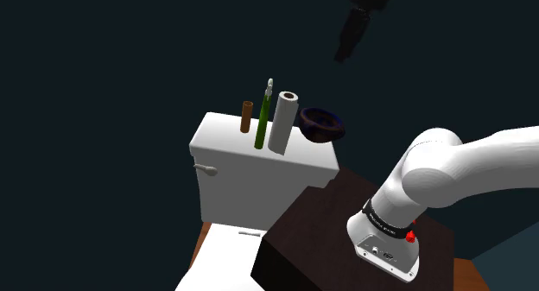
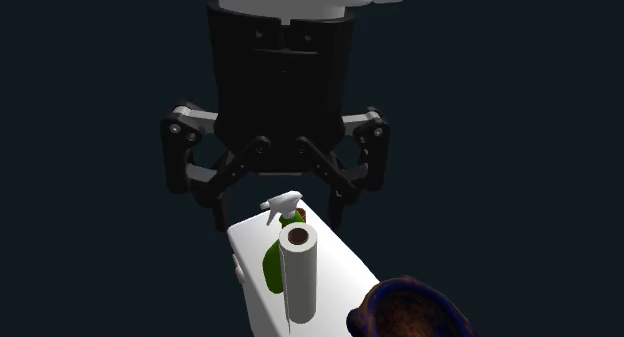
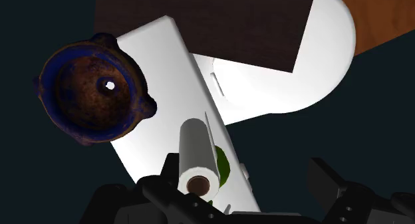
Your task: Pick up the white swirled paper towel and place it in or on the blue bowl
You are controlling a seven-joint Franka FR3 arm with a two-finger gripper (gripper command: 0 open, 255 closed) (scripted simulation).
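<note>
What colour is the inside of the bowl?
The bowl is mottled brown inside, with a dark blue rim; the wrist view shows it best.

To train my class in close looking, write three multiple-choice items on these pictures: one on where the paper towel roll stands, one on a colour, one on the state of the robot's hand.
1. Where does the paper towel roll stand?
A. On the white toilet tank lid
B. On a shelf
C. On a chair

2. What colour is the body of the spray bottle beside the roll?
A. Red
B. Green
C. Yellow

3. What state is the hand in?
A. Shut on the roll
B. Open, holding nothing
C. Shut on the spray bottle

Answers:
1 A: the roll stands upright on the lid.
2 B: the bottle's body is green under its white sprayer.
3 B: the second exterior view shows the hand spread wide above the roll, clasping nothing.
</note>
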